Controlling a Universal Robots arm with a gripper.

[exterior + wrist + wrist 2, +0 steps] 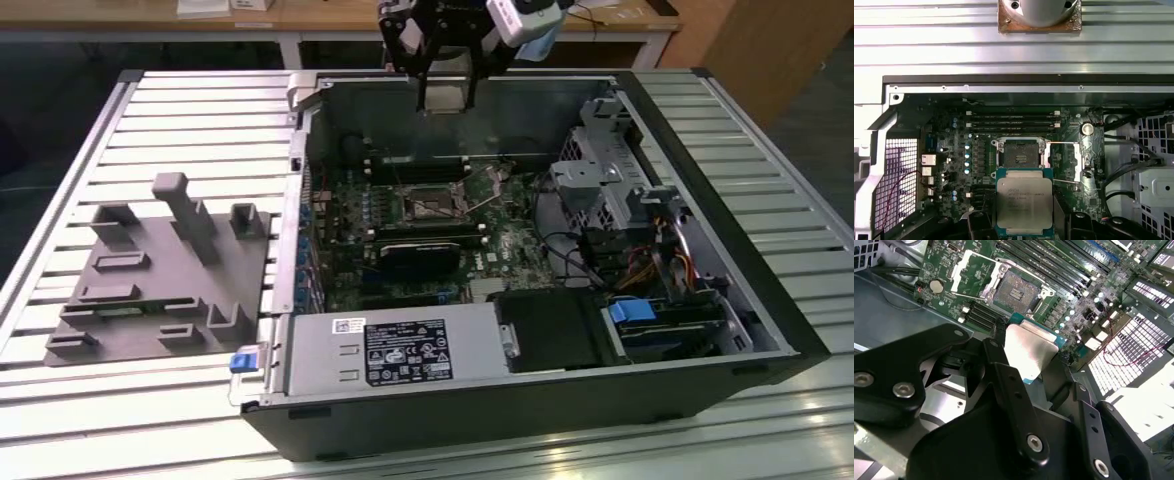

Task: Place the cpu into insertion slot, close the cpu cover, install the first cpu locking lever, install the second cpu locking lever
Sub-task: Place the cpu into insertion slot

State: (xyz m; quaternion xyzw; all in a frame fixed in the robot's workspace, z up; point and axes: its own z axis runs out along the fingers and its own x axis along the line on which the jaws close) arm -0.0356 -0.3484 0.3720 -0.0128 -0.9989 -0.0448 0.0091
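The cpu (1024, 202) has a pale, satin-brushed metal top with a thin green board edge. The jaws of the gripper (445, 97) are matt black, and its links carry bright metal screws (1034, 442). The insertion slot (1020, 152) is dark and finely grained at its centre inside a shiny silver metal rim. Just beside the slot, the cpu cover (1078, 161) is thin bright metal. The case (561, 405) around the slot is dull grey sheet metal inside and matt black outside. The counter (174, 110) is ribbed, pale, lightly glossy metal, and the fixture (147, 290) looks like matt grey plastic.
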